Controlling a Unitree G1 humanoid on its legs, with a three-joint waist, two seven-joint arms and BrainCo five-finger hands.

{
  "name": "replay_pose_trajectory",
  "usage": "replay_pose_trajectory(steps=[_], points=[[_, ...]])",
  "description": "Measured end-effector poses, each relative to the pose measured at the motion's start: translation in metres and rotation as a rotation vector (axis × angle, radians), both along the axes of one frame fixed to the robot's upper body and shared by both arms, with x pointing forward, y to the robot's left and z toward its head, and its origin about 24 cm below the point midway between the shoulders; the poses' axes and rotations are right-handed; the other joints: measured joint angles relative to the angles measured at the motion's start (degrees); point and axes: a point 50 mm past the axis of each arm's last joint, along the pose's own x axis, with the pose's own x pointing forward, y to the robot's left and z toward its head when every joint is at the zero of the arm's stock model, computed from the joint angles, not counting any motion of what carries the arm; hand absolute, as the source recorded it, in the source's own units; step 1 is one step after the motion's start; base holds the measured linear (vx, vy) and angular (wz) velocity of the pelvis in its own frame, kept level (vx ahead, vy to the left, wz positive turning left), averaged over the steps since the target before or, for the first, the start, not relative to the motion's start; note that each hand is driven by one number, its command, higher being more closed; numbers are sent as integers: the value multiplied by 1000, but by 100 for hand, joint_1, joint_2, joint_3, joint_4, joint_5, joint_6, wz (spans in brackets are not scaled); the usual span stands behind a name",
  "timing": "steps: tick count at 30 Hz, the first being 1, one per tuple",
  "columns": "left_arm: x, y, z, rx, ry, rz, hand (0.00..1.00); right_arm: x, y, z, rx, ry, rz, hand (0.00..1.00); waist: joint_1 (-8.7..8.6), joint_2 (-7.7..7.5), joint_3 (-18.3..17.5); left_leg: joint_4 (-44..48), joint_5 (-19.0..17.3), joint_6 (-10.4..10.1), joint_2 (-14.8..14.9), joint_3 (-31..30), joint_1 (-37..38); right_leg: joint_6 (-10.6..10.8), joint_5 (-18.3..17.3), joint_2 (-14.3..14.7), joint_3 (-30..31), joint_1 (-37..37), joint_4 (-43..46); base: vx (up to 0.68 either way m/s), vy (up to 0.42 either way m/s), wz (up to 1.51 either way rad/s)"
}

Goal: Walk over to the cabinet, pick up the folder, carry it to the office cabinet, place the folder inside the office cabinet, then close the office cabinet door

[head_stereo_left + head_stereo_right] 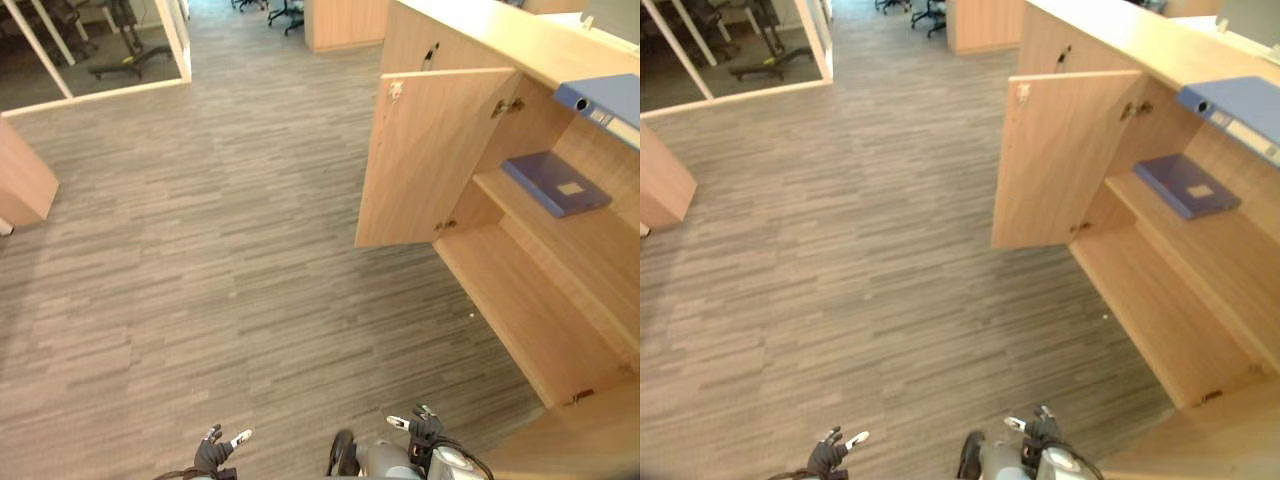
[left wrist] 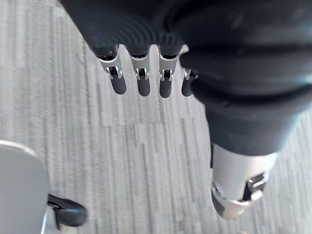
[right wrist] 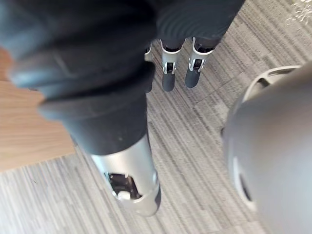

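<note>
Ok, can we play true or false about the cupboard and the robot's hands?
1. The door is open. True.
2. A blue folder lies on a shelf inside. True.
3. The left hand holds a folder. False: it is open and holds nothing.
4. The right hand touches the door. False: it hangs open above the floor, apart from the door.

Two folders (image 1: 556, 183) (image 1: 606, 101), one cabinet (image 1: 525, 305)
</note>
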Motion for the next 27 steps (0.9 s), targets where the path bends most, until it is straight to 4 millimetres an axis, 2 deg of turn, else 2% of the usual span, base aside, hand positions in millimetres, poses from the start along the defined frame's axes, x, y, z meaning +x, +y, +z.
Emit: replay_pose_trajectory(steps=[2,4,5,6,8,9,10,11,12,13,14,15,16,17,18,19,20,21,22,23,24,25,27], points=[[1,-7,0,-52,-29,85,0,-2,2,-1,7,6,-2,0,145,65,-22,2097,428,-90,487,-14,-841,-94,-117,398,433,504,-275,491,-91,-112],[3,-3,2,-42,-36,82,0,-6,2,-3,11,25,-4,0,200,-21,6,2599,419,-77,604,-18,-1184,-60,-159,479,772,873,-479,496,-16,-107],[4,-3,2,-38,-42,73,0,-9,0,-4,10,39,-18,0,221,-37,-4,2591,341,36,626,-7,-1491,-50,-159,480,1070,1120,-683,496,6,-113],[7,-2,3,-30,-49,67,0,-11,-4,-6,12,60,-50,0,247,-39,20,2272,202,120,569,-4,-1721,-8,-136,446,1361,1316,-793,591,43,-132],[15,-2,5,-28,-68,65,0,-15,-5,-9,21,97,-67,0,317,-94,83,1056,-145,139,294,-209,-1979,180,-191,275,1838,1579,-864,515,104,-122],[17,-3,6,-27,-75,60,0,-14,-4,-8,22,95,-64,0,342,-116,97,555,-182,112,196,-307,-2015,231,-220,211,1962,1633,-872,438,161,-126],[20,-5,7,-26,-80,45,0,-8,-3,-7,23,83,-54,0,374,-126,103,-621,-177,50,25,-603,-2056,337,-285,98,2221,1707,-923,347,162,-106],[22,-6,7,-27,-84,45,0,-4,-1,-6,20,73,-36,0,396,-125,103,-1203,-161,31,-28,-779,-2063,385,-320,47,2326,1763,-998,546,300,-137],[22,-6,7,-29,-86,58,0,3,5,-3,9,51,32,0,409,-115,101,-2309,-48,-67,-39,-1257,-2122,483,-387,-41,2652,1891,-1157,373,218,-104],[22,-6,7,-29,-88,62,0,4,8,-3,8,47,55,0,413,-114,99,-2665,24,-94,-37,-1464,-2125,550,-427,-70,2765,1927,-1179,517,382,-118],[22,-7,8,-26,-91,69,0,4,13,-3,12,49,80,0,478,-96,69,-3169,135,-226,10,-1808,-2120,737,-545,-133,2982,1953,-1166,530,481,-112],[23,-8,8,-27,-94,76,0,-1,17,-5,16,57,96,0,546,-81,6,-3147,215,-290,97,-1901,-2114,885,-683,-240,3207,2026,-1156,629,575,-117],[22,-7,7,-25,-89,79,0,-3,20,-6,19,62,110,0,558,-54,-44,-3002,600,-460,96,-1830,-2136,985,-746,-311,3336,2057,-1119,598,555,-129],[20,-5,7,-18,-84,84,0,-7,28,-7,26,71,144,0,588,-124,-126,-2793,1118,-535,67,-1605,-2127,1111,-818,-492,3555,2003,-885,394,375,-95],[20,-1,8,-6,-84,84,0,-9,35,-8,41,73,157,0,577,-262,-179,-2712,1061,-443,-26,-1380,-2122,1145,-835,-663,3604,1883,-710,459,453,-124],[20,3,8,2,-84,95,0,-9,43,-7,59,63,172,0,585,-417,-281,-2699,911,-245,-137,-968,-2010,1213,-785,-940,3739,1533,-256,390,426,-129],[19,4,8,6,-78,103,0,-6,46,-6,67,53,171,0,600,-480,-306,-2724,765,-75,-272,-525,-1762,1246,-691,-1232,3835,1288,188,355,430,-147],[18,4,8,6,-75,104,0,-6,46,-6,68,49,167,0,633,-488,-309,-2778,702,-3,-346,-305,-1592,1201,-656,-1367,3911,1133,524,290,442,-171],[18,2,7,1,-75,106,0,-4,44,-5,65,41,162,0,654,-493,-308,-2974,609,141,-529,81,-1184,940,-485,-1574,3997,670,1479,241,445,-180],[15,-1,6,-8,-66,111,0,-4,42,-5,66,43,145,0,679,-492,-306,-3264,528,268,-666,465,-720,308,-7,-1678,3969,79,2524,219,436,-177],[15,-3,6,-13,-66,113,0,-5,41,-5,68,44,134,0,678,-443,-326,-3411,499,316,-721,627,-497,50,328,-1759,3958,-158,2933,186,414,-146],[15,-3,6,-16,-67,116,0,-5,40,-4,69,37,129,0,612,-457,-345,-3619,486,343,-818,936,-129,-47,455,-1953,3766,-450,3458,154,435,-105],[19,-7,6,-20,-72,103,0,-2,42,-3,73,18,123,0,493,-445,-365,-3977,398,422,-886,1171,215,198,343,-2118,3098,-788,3677,134,354,-72]])
